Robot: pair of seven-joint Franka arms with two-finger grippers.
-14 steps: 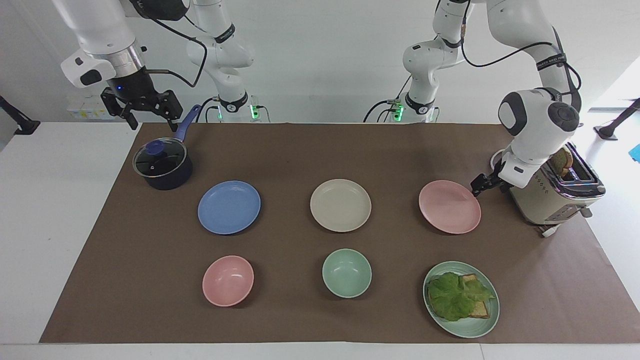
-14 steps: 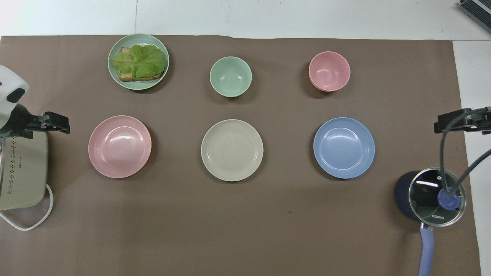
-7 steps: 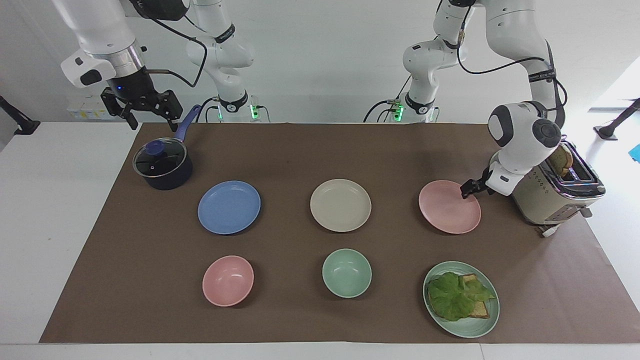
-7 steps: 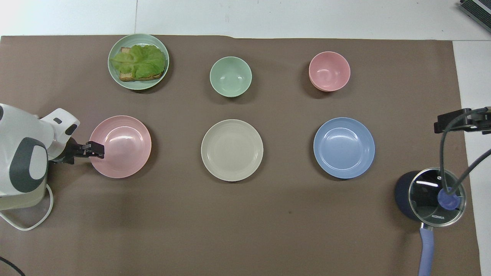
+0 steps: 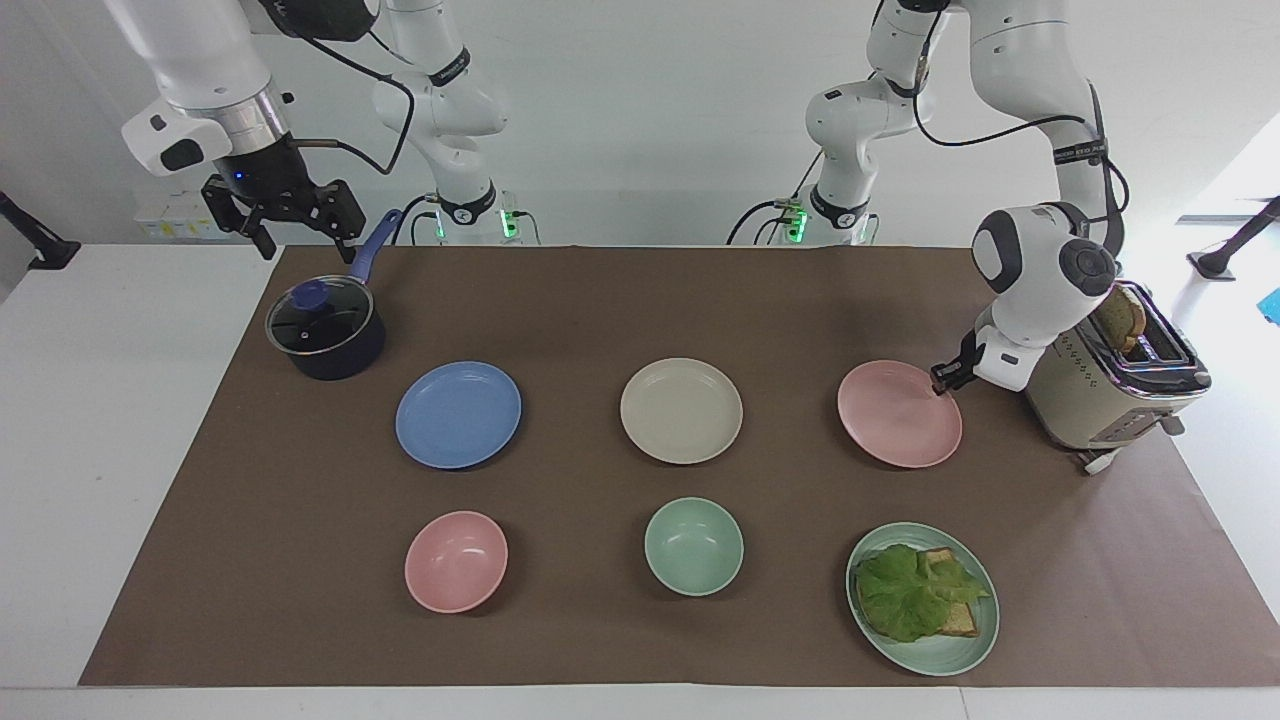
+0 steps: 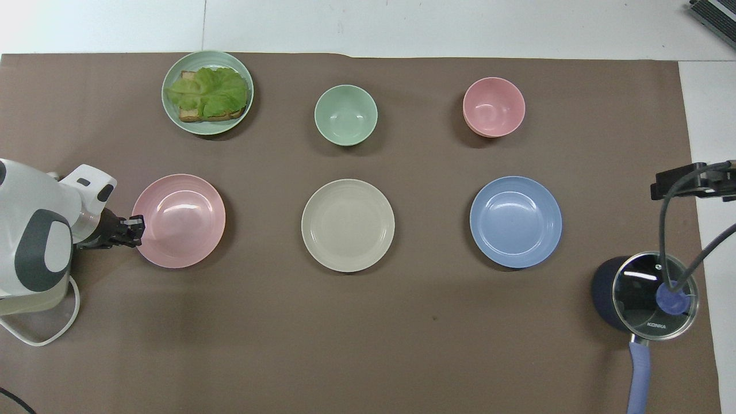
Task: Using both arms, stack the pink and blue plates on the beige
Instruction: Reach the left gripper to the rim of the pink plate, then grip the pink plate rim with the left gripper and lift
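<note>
The right claw [image 5: 285, 222] waits with its fingers spread wide over the desk's [image 5: 100, 400] edge by the pot [image 5: 326, 330]. The left claw [image 5: 943, 377] is clamped on the pink plate's [image 5: 895, 420] rim. The beige plate [image 5: 681, 410] sits between it and the blue plate [image 5: 458, 414].

A plain white wall [image 5: 640, 120] is rising past the surface's [image 5: 100, 400] robot-side edge. A brown mat [image 5: 600, 300] is covering most of the white surface, leaving white margins at both ends. Bright light is falling at the left arm's end.
</note>
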